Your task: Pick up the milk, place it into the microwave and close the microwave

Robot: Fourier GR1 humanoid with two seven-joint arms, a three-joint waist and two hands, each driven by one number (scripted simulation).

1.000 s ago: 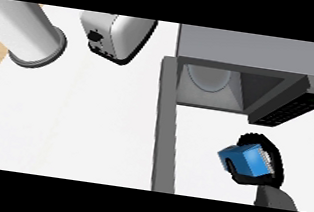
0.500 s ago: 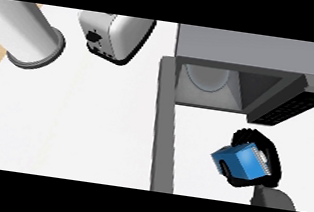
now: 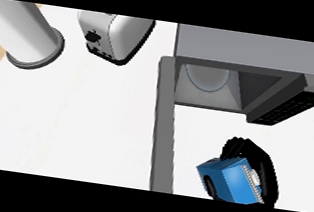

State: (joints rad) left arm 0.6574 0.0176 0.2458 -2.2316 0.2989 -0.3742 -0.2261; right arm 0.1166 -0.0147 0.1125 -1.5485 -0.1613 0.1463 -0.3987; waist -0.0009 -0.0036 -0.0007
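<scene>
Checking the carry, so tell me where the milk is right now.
In the head view the milk carton is lower right, held in the right hand, just right of the open microwave door and below the microwave.

The right hand [image 3: 268,170] is at the lower right of the head view. Its black fingers [image 3: 238,145] are curled around the milk carton [image 3: 226,179], closing over its upper and right sides. A small black part of the hand also shows at the carton's lower edge.
</scene>
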